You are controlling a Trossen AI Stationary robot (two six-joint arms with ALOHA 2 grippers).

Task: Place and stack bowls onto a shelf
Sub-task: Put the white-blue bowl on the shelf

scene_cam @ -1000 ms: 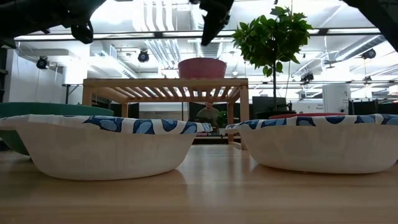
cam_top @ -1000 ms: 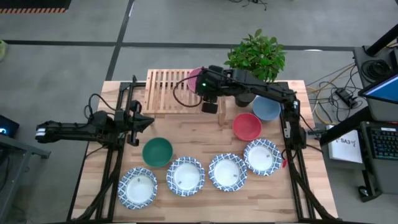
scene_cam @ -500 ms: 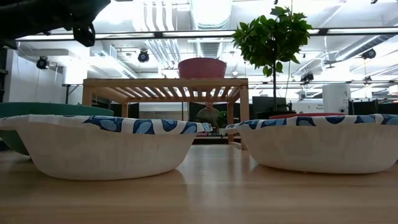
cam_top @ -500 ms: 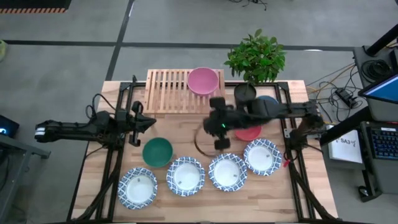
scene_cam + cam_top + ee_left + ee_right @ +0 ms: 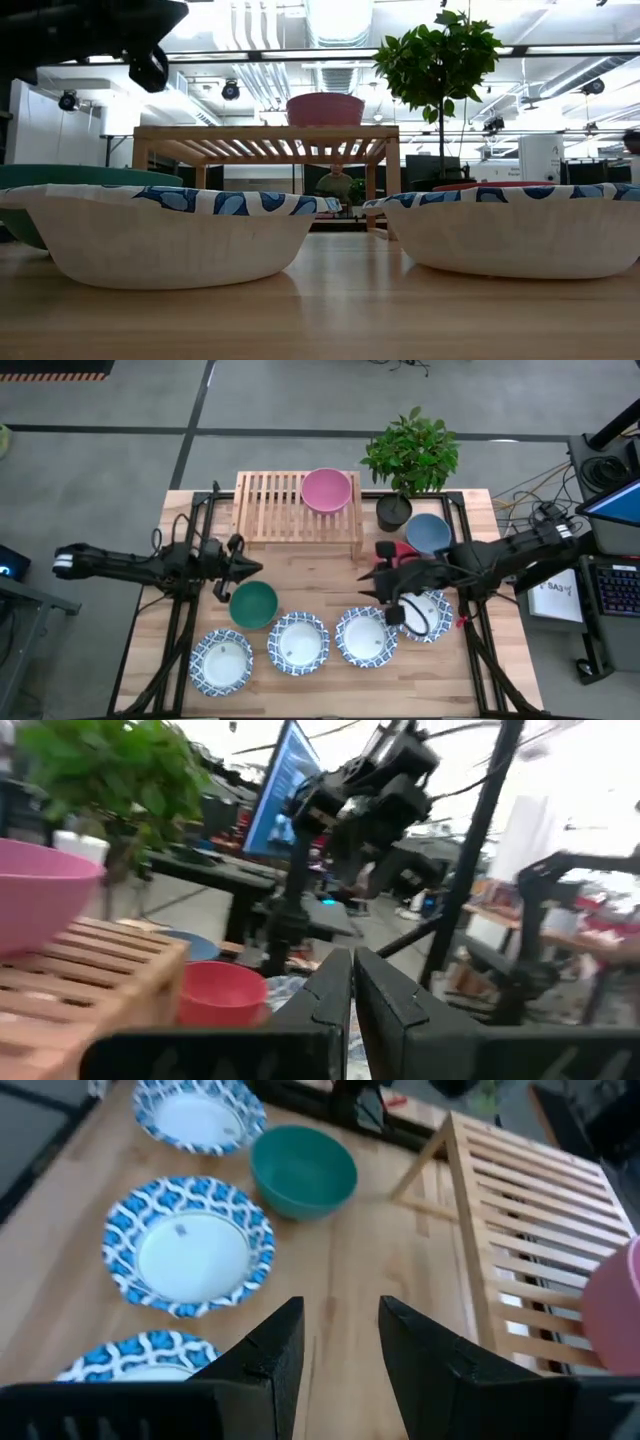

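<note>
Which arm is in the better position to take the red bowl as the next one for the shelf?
Probably the right: its open right gripper hovers beside the red bowl, while the shut left gripper sits across the table near the green bowl.

Shelf (image 5: 275,506) left half bare — pink bowl (image 5: 327,490) fills the right.

No readable text, labels or numbers on the table.

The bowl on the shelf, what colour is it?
Pink, clearest in the high view.
</note>
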